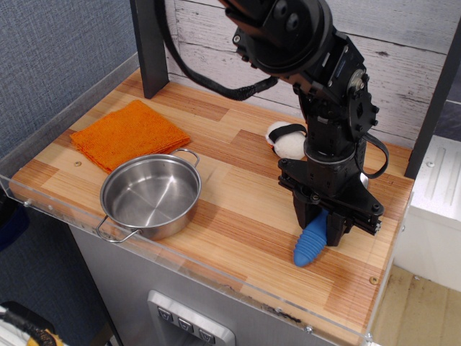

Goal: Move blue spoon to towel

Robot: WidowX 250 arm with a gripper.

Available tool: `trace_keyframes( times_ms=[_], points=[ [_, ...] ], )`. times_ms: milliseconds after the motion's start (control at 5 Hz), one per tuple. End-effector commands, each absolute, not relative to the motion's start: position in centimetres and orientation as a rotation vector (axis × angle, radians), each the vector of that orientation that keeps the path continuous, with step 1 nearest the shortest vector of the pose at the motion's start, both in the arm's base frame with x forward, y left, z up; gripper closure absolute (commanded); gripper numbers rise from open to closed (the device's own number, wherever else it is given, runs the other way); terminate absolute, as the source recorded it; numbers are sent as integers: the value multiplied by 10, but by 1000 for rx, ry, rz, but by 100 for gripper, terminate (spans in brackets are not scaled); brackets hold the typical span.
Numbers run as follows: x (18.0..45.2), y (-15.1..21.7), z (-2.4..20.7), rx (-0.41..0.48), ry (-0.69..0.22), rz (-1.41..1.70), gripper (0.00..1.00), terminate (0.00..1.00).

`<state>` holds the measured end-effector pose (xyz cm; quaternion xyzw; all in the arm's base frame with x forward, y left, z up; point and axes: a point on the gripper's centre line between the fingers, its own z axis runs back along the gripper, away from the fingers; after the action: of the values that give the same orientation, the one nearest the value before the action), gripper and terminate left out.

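The blue spoon (308, 245) lies at the front right of the wooden table; its ribbed blue handle is partly hidden by the gripper's fingers. My gripper (320, 229) points straight down and is shut on the spoon's handle, low at the table surface. The towel (128, 133), a folded orange cloth, lies flat at the far left of the table, well away from the gripper.
A steel pot (150, 196) with two handles stands at the front left, just in front of the towel. A white ball-like object with a black band (285, 139) sits behind the arm. A clear plastic rim (216, 277) runs along the table's front edge. A dark post (151, 47) stands at the back left.
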<state>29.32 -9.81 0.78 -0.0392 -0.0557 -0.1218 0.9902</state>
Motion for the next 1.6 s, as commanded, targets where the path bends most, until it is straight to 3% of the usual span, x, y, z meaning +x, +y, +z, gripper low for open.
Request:
trace_keyframes(
  times_ms=[0, 400, 1000, 1400],
  points=[
    [292, -117, 61, -64, -152, -164, 100, 0],
    [286, -121, 113, -88, -177, 19, 100, 0],
    [293, -89, 185, -72, -237, 626, 100, 0],
    [305, -68, 192, -66, -266, 1104, 100, 0]
  ],
)
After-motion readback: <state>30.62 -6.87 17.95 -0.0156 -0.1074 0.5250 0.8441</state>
